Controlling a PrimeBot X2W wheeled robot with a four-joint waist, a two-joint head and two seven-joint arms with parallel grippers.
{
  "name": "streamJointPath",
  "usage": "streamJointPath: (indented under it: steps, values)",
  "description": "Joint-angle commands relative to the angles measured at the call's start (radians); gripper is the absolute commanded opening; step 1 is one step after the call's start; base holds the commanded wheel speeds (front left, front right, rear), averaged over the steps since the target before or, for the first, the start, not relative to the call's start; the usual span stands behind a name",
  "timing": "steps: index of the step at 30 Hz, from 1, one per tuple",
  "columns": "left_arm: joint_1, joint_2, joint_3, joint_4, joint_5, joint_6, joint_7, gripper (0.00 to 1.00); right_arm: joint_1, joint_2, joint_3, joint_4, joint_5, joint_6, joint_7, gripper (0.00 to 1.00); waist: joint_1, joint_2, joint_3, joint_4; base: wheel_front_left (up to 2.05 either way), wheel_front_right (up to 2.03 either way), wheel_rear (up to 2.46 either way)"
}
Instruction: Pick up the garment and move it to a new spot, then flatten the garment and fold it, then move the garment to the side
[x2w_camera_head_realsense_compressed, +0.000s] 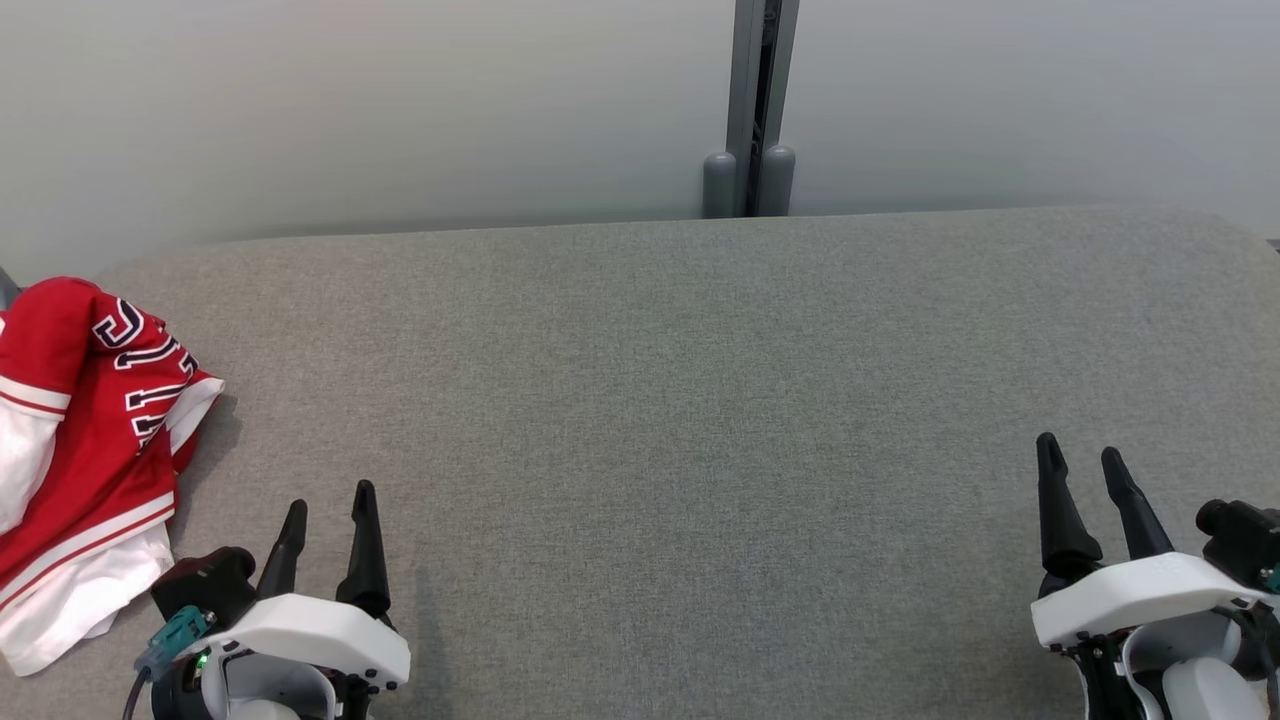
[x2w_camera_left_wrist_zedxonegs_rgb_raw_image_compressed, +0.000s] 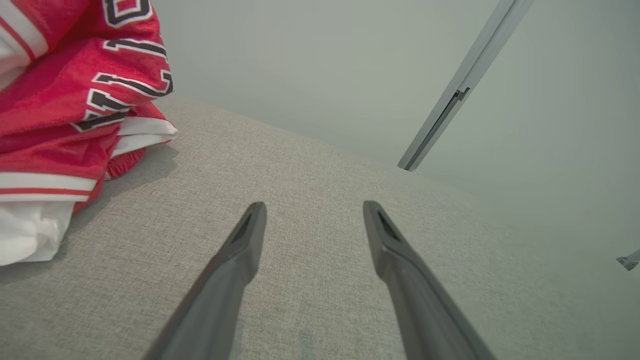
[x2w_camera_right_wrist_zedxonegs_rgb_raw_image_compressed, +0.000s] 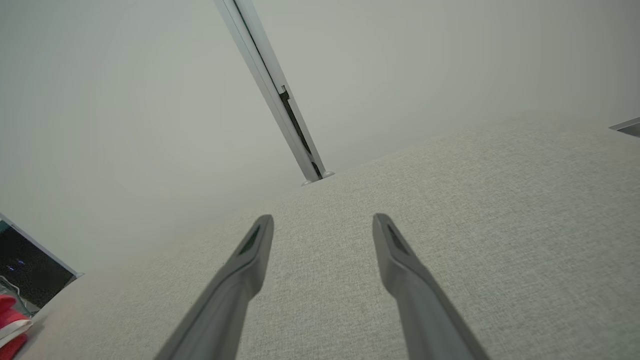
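We see a grey fabric-covered surface (x2w_camera_head_realsense_compressed: 700, 420) with rounded far corners, meeting a plain pale wall (x2w_camera_head_realsense_compressed: 350, 100). Behind its far edge stands a grey upright rail (x2w_camera_head_realsense_compressed: 745, 80) with a dark slot, two rounded grey caps (x2w_camera_head_realsense_compressed: 719, 185) flanking its foot. The right wrist view gives us a dark panel (x2w_camera_right_wrist_zedxonegs_rgb_raw_image_compressed: 25, 265) beyond the surface's end.

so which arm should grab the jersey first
Left, most likely. The crumpled red and white jersey lies at the left edge of the grey surface, just beside the open left gripper. The right gripper, also open, sits at the far side.
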Motion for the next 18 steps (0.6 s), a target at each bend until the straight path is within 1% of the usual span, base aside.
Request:
streamJointPath:
  steps: [1, 18]
  values:
    - [-0.026, 0.007, -0.002, -0.003, 0.023, 0.005, -0.009, 1.00, -0.017, -0.006, 0.000, -0.004, -0.022, 0.002, -0.012, 1.00, 0.0000, -0.0001, 0.001, 0.000, 0.00, 0.00, 0.00]
    - [-0.004, 0.009, -0.029, 0.032, 0.196, 0.031, -0.051, 1.00, -0.001, 0.001, -0.011, 0.025, -0.197, 0.002, -0.054, 1.00, 0.0000, -0.0001, -0.013, 0.005, 0.00, 0.00, 0.00]
